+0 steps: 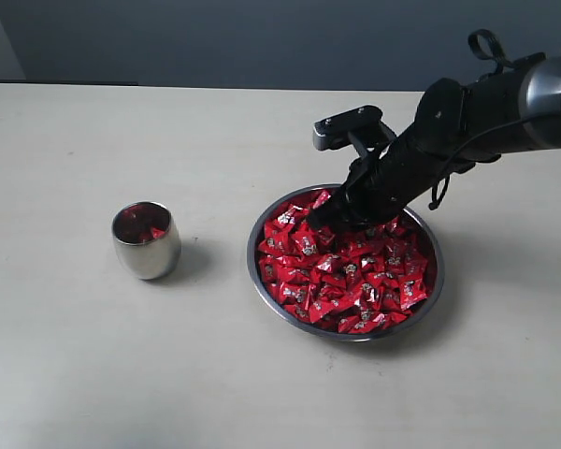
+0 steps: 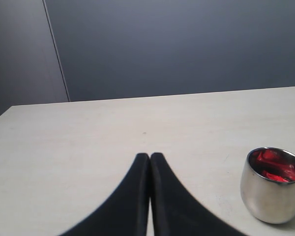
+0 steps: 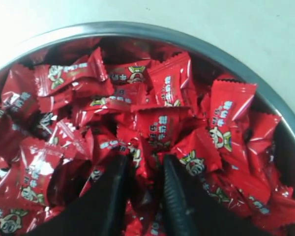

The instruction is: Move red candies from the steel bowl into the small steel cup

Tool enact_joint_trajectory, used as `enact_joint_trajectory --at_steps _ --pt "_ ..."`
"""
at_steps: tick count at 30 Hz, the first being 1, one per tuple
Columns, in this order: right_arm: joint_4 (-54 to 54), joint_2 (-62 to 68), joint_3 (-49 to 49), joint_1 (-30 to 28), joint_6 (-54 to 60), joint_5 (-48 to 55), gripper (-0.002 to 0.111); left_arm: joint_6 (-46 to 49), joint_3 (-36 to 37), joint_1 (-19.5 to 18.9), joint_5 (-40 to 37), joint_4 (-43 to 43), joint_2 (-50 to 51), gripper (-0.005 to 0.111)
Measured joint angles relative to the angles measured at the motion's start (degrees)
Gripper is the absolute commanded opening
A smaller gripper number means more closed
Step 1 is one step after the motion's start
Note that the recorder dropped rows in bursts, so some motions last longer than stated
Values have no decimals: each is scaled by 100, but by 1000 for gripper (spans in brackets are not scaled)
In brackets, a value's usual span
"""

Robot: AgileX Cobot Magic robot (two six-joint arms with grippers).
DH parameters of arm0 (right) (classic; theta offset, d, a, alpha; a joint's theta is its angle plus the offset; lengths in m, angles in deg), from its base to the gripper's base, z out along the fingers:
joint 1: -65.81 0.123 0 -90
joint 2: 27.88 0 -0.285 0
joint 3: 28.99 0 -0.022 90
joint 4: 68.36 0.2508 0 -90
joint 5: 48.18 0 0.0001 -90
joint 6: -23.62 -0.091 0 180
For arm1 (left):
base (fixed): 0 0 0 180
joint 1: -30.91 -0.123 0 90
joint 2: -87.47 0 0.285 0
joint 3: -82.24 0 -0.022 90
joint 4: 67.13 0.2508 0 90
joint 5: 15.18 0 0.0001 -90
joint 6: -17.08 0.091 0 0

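Right gripper [image 3: 143, 164]: jaws slightly apart amid red candies [image 1: 355, 271] in the steel bowl [image 1: 251, 262], grip unclear | left gripper [image 2: 149, 157]: jaws closed, empty | small steel cup [image 1: 147, 245] on tabletop [image 1: 93, 355], apart from bowl, holding candies

Reads as a robotics lab test cell. Evidence: black robot arm [image 1: 467, 112] with exposed cable loops working over a plain pale tabletop [image 1: 93, 355]. Flat grey-blue wall [image 1: 262, 37] sits right behind it, with a panel seam [image 2: 56, 54] showing in the left wrist view. Props look staged: steel bowl [image 1: 250, 260] heaped with red candies [image 1: 355, 271], small steel cup [image 1: 147, 248] standing apart.
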Motion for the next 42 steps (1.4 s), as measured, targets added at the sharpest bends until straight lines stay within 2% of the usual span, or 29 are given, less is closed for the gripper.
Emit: enact_joint_trajectory --at_steps 42 --pt "-304 13 0 0 -102 35 23 0 0 0 0 0 0 0"
